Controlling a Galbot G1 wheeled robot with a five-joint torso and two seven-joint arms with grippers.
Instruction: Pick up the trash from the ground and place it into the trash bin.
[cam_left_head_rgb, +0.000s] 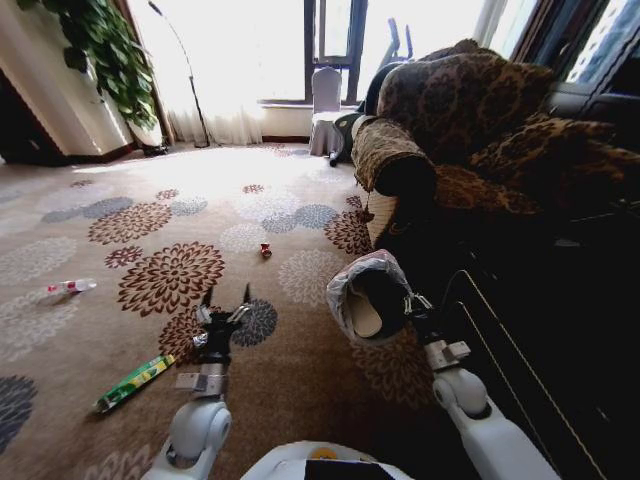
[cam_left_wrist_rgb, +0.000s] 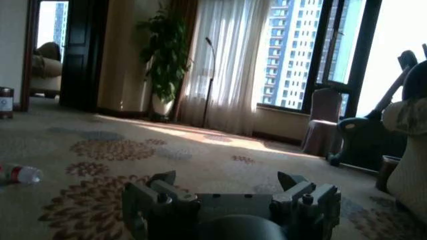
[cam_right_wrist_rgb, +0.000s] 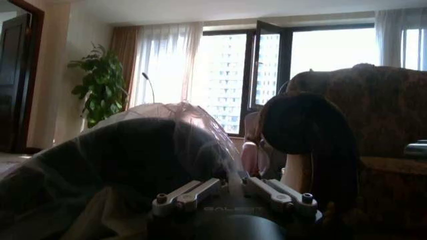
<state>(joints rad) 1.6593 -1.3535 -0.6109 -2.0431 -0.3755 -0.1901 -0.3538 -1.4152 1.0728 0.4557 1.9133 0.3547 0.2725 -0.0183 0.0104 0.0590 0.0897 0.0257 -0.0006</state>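
My right claw (cam_left_head_rgb: 412, 303) is clamped on the bin (cam_left_head_rgb: 370, 297), tipped on its side, light, its liner slippery. My left claw (cam_left_head_rgb: 226, 300) hangs spread apart. Left of the bin lie the wrapper (cam_left_head_rgb: 133, 383), thin and crinkly, and the bottle (cam_left_head_rgb: 68, 288): grip mid-body.

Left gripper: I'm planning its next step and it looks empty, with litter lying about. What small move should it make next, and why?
Probably swing out to the robot's left and lower toward the long green wrapper, litter close to it. The left gripper hangs open and empty above the carpet, while the right gripper holds the trash bin off the floor. The clear bottle and tiny red bit lie farther away.
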